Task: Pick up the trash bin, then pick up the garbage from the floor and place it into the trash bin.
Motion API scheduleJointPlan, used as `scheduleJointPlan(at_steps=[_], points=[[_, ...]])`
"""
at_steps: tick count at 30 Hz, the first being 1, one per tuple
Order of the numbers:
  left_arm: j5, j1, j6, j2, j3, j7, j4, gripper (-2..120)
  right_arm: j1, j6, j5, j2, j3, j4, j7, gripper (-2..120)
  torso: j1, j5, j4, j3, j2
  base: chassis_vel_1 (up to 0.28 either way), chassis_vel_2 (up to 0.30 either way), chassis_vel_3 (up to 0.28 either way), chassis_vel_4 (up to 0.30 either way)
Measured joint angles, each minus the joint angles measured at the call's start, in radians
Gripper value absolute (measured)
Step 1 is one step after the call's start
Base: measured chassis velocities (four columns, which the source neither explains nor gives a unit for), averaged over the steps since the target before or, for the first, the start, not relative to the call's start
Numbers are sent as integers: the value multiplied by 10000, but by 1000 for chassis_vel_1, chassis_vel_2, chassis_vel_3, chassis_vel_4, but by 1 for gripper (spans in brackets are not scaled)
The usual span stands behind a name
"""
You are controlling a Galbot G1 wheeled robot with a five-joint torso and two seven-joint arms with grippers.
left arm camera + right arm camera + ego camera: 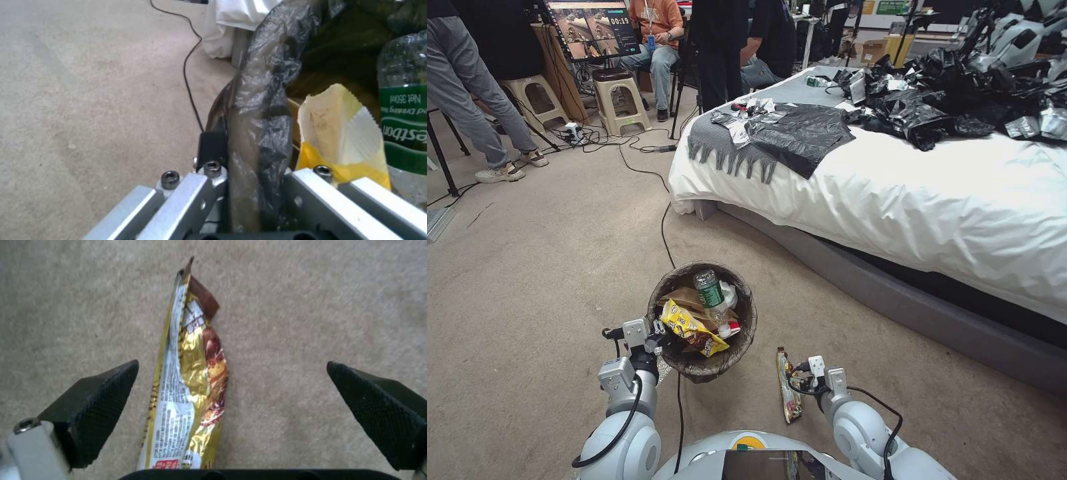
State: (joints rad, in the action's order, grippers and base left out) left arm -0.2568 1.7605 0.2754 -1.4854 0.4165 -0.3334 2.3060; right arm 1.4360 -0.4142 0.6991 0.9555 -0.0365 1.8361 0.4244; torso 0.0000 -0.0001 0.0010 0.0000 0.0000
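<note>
Floor: beige carpet (540, 280) carrying everything; a white-covered bed (894, 193) runs along its far right side.
Trash bin: small round bin lined with a dark plastic bag (702, 319), near the carpet's near edge, left of centre; whether it rests on the floor or is lifted cannot be told.
Bin contents: green-labelled clear bottle (712, 295), yellow snack packet (692, 328), tan paper; judged most of the litter is already collected.
Left gripper (650, 337): pinched on the bag-covered rim (253, 133).
Remaining garbage: long gold-and-brown foil wrapper (191, 386), flat on the carpet just right of the bin, long axis running away from the robot.
Right gripper (231, 413): spread wide, straddling the wrapper's middle, not touching; pickup and drop remain.
</note>
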Motion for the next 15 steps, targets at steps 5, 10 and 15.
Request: scheduleJointPlan(at_steps=[5, 10, 15], points=[[17, -13, 0, -11, 0, -2, 3, 0, -248, 79, -129, 240, 126, -637, -200, 100, 0, 0, 0, 0, 0, 0, 0, 0, 0], [54, 17, 0, -20, 0, -4, 4, 0, -396, 130, -192, 354, 277, -974, -272, 100, 0, 0, 0, 0, 0, 0, 0, 0, 0], [126, 39, -8, -69, -16, -4, 4, 0, -631, 184, -343, 533, 506, -1457, -358, 100, 0, 1, 0, 0, 0, 0, 0, 0, 0]])
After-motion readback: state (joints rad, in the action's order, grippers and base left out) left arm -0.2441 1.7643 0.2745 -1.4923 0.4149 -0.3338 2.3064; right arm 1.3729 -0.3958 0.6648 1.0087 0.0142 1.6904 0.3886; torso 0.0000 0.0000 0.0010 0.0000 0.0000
